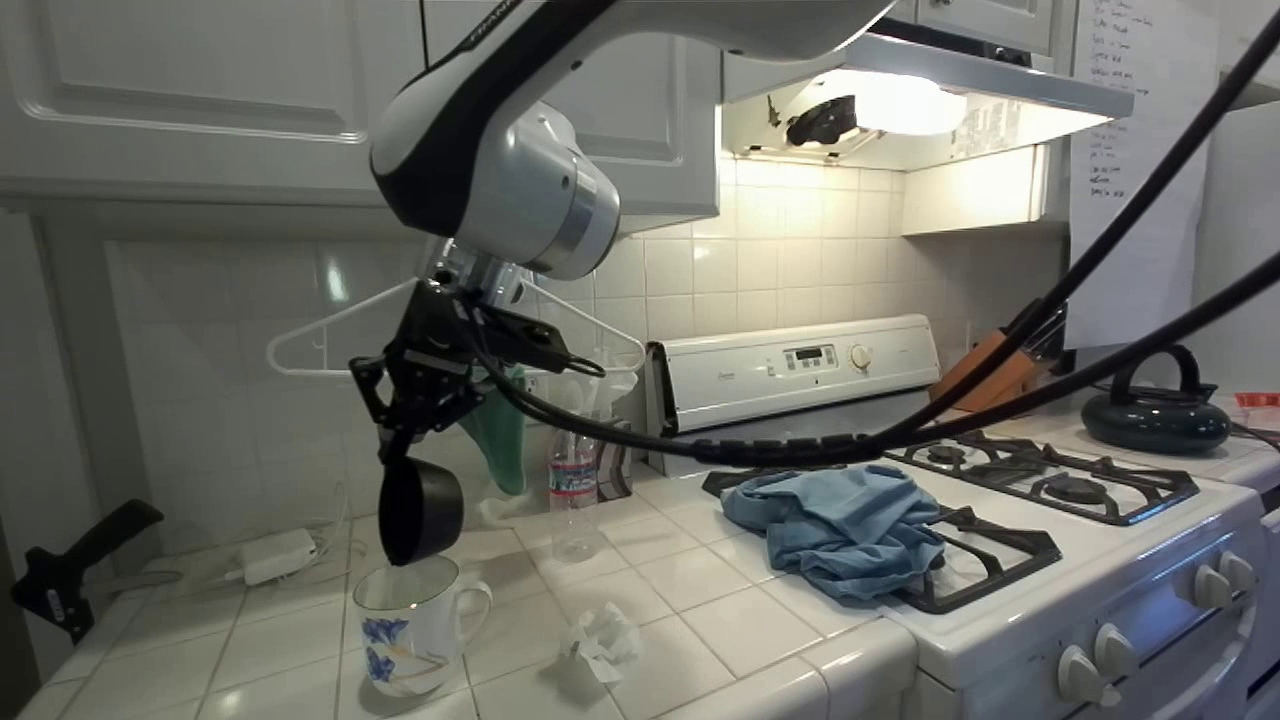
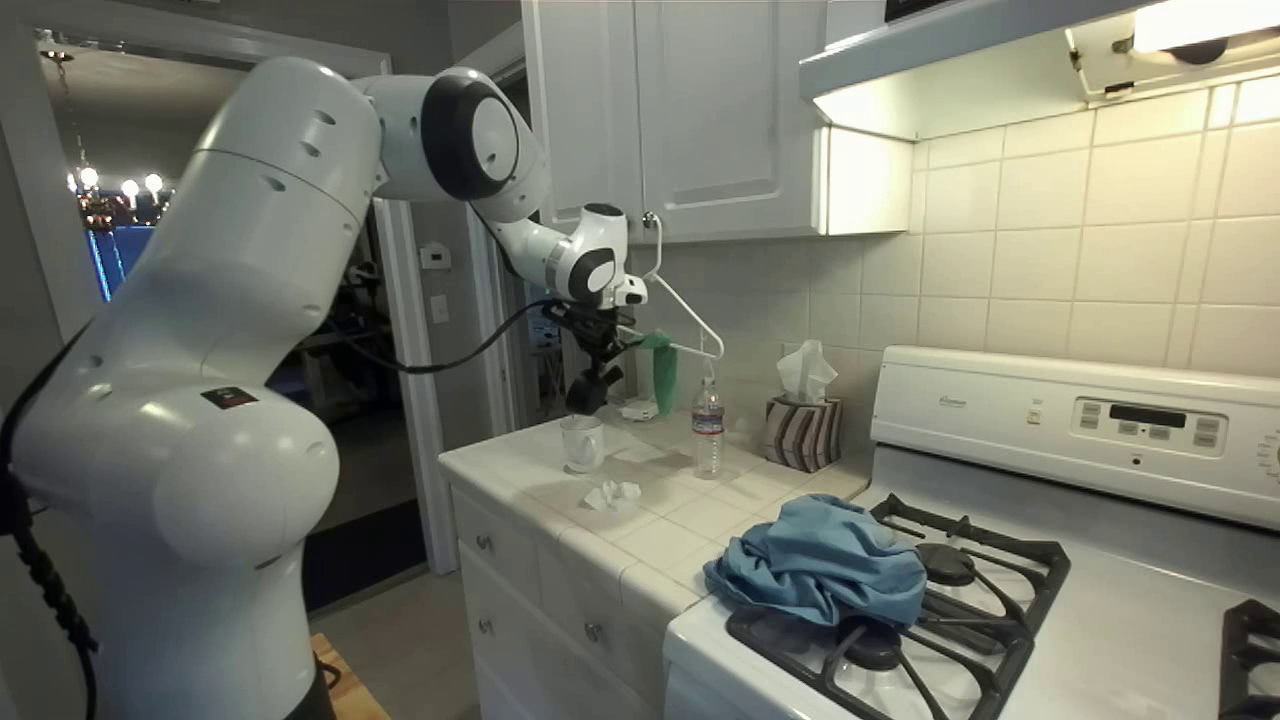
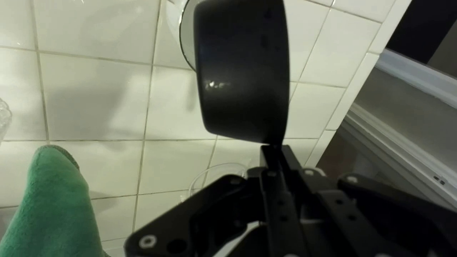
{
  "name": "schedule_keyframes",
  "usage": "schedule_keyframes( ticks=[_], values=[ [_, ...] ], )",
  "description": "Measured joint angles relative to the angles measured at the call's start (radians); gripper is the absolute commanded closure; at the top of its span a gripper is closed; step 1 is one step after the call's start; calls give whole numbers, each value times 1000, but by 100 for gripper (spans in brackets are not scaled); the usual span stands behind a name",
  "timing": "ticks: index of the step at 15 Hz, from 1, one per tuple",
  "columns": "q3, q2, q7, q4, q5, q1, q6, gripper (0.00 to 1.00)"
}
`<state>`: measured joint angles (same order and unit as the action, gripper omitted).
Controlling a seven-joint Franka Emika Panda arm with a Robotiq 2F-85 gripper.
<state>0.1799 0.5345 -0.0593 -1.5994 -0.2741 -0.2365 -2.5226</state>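
Your white stove (image 2: 1140, 600) and tiled table (image 1: 690, 640) stand side by side; above the back of the table a white hanger (image 2: 692, 312) hooks on a cabinet knob (image 2: 650, 218); a bunched blue cloth (image 1: 840, 525) lies over the stove's grate nearest the table, and a green cloth (image 2: 664, 375) hangs at the hanger's lower bar; a striped tissue box (image 2: 803, 432) stands at the table's back, with a clear bottle (image 2: 708, 440) upright near it; your tool (image 3: 278, 154) points down over the table, its fingers close together on a thin black handle pinched between their tips; a white mug (image 1: 410, 640) with blue flowers stands upright below, its handle turned toward the stove; the black cup (image 1: 420, 512), gripped by that thin handle, hangs just above the mug's rim in both exterior views; whether the two touch, you cannot tell; the cup's long axis, handle through bowl, runs close to vertical, handle end up in your tool and bowl lowest; the bowl itself is turned on its side, mouth facing the table end away from the stove; in the wrist view you see it side-on, mouth to the right; a crumpled tissue (image 1: 605, 648) lies beside the mug, on the stove side.
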Motion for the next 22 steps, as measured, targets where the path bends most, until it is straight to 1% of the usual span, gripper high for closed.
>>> schedule_keyframes(
  ticks=[11,19,22],
  values=[
    [-35,44,-57,61,172,-65,19,99],
    [-54,70,-58,78,256,-89,19,99],
    [-65,81,-60,91,294,-108,19,99]
  ],
)
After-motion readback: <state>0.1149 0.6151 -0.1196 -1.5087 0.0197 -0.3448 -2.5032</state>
